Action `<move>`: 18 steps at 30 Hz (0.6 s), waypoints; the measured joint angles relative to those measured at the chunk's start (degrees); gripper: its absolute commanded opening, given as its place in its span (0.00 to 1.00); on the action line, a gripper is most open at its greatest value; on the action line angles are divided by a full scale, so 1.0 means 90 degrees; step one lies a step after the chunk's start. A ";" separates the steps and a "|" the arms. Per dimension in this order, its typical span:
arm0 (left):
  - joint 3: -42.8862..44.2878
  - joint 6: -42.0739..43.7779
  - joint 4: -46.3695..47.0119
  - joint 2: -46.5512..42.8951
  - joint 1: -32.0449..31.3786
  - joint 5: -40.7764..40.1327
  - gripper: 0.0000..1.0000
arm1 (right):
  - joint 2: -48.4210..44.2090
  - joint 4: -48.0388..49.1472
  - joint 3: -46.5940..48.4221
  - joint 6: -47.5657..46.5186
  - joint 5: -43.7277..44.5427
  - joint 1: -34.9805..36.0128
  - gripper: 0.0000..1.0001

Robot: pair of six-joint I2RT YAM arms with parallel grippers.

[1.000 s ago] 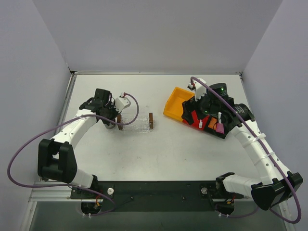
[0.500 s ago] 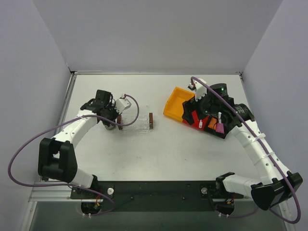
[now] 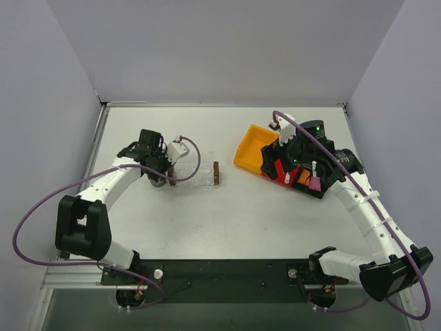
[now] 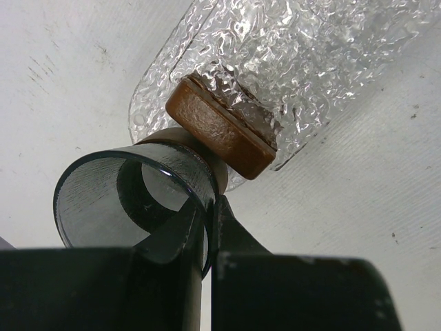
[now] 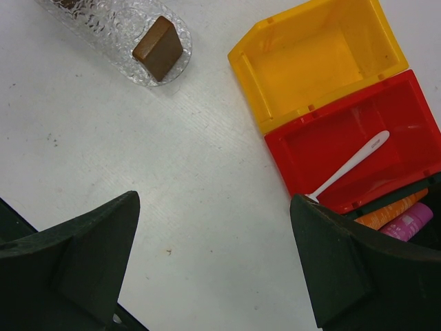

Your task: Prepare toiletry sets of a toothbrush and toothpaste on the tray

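Left wrist: left tool pinched shut beside the tray.

A slim white plastic toothbrush is lying diagonally in the open red plastic bin; an orange squeeze tube and a pink squeeze tube (both partly hidden) are lying just outside it

The tray was clear, dimpled, glossy plastic with a matt wooden block. The bench looked matt and scuffed; the toothbrush was smooth plastic.
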 measured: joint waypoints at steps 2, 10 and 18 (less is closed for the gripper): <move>-0.0002 0.0000 0.0000 0.0000 -0.0012 -0.0024 0.00 | 0.0000 0.0000 -0.0002 -0.0002 0.0000 0.0000 0.85; -0.0002 0.0002 0.0000 0.0000 -0.0027 -0.0053 0.00 | -0.0002 0.0002 -0.0002 -0.0002 0.0000 0.0000 0.85; -0.0002 0.0005 -0.0005 0.0005 -0.0049 -0.0061 0.06 | -0.0012 0.0002 -0.0002 0.0000 0.0000 -0.0034 0.85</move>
